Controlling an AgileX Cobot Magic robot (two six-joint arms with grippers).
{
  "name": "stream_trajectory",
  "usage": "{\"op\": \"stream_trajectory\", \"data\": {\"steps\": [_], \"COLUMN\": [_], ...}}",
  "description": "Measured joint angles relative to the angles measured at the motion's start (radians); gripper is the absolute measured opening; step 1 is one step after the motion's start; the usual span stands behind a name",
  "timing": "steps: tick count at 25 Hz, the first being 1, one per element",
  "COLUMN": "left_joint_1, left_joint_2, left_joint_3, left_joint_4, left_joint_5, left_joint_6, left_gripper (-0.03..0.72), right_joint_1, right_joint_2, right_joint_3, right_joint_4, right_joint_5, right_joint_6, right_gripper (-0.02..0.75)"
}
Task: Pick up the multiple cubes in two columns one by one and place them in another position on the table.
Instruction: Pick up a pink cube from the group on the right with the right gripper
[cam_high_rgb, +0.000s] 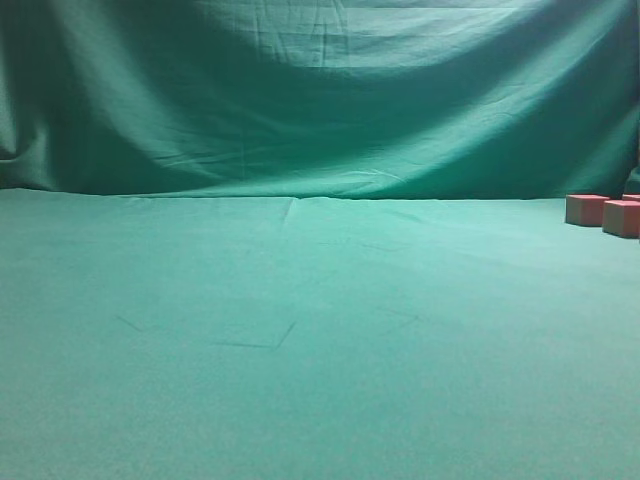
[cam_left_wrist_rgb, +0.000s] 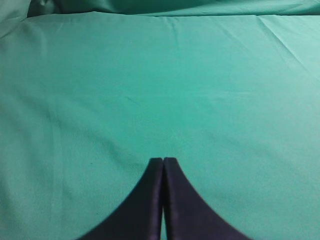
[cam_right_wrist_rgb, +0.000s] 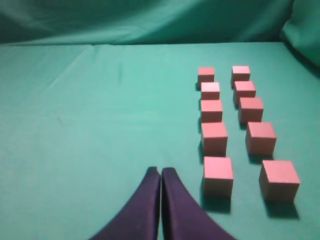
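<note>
Several pinkish-red cubes stand in two columns on the green table (cam_right_wrist_rgb: 100, 125) in the right wrist view; the nearest of the left column (cam_right_wrist_rgb: 218, 175) is just right of my right gripper (cam_right_wrist_rgb: 161, 170), which is shut and empty. The nearest cube of the right column (cam_right_wrist_rgb: 279, 180) sits farther right. The exterior view catches only cubes (cam_high_rgb: 586, 209) at its far right edge; neither gripper shows there. My left gripper (cam_left_wrist_rgb: 163, 160) hangs shut and empty over bare table cloth (cam_left_wrist_rgb: 150, 90), with no cube in its view.
A draped green backdrop (cam_high_rgb: 320, 90) rises behind the table. A fold of the same cloth (cam_right_wrist_rgb: 305, 25) hangs at the right rear, beyond the cube columns. Faint creases (cam_high_rgb: 270, 340) mark the cloth mid-table.
</note>
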Motion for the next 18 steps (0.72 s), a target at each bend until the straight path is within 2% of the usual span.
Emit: {"op": "stream_trajectory", "data": {"steps": [5,7,12,18], "left_joint_1": [0.0,0.0,0.0,0.0], "left_joint_2": [0.0,0.0,0.0,0.0], "left_joint_3": [0.0,0.0,0.0,0.0], "left_joint_4": [0.0,0.0,0.0,0.0], "left_joint_5": [0.0,0.0,0.0,0.0], "left_joint_6": [0.0,0.0,0.0,0.0], "left_gripper": [0.0,0.0,0.0,0.0], "right_joint_1": [0.0,0.0,0.0,0.0], "right_joint_2": [0.0,0.0,0.0,0.0], "right_joint_3": [0.0,0.0,0.0,0.0], "right_joint_4": [0.044,0.108,0.36,0.449], "right_joint_5": [-0.105,-0.136,-0.208,-0.326], "right_joint_6": [0.0,0.0,0.002,0.002], "right_gripper": [0.0,0.0,0.0,0.0]}}
